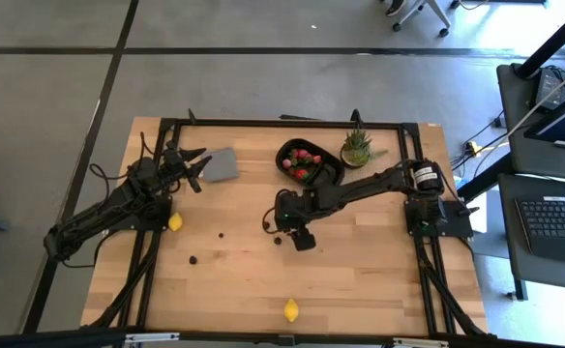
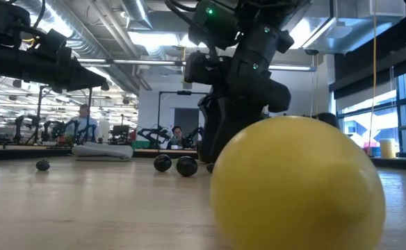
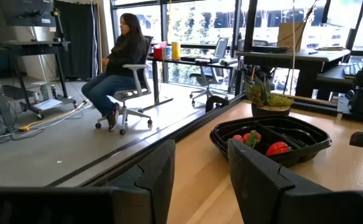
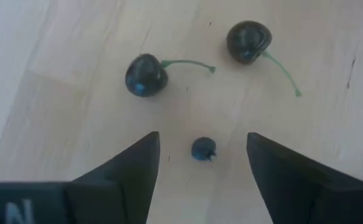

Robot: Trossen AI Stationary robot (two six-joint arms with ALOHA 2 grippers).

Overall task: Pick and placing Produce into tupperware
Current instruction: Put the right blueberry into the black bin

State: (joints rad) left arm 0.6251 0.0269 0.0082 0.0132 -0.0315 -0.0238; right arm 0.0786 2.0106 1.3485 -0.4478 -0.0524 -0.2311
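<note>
My right gripper hangs open over the middle of the table, pointing steeply down. A small dark blueberry lies on the wood between its fingers, untouched. Just beyond it lie two dark cherries with green stems. The black tupperware sits at the far middle with red strawberries in it. One lemon lies at the left, another near the front edge. My left gripper waits level at the far left, its fingers apart and empty.
A spiky green potted plant stands right of the tupperware. A flat grey square piece lies by my left gripper. Two more dark berries lie left of centre. A person sits on a chair beyond the table.
</note>
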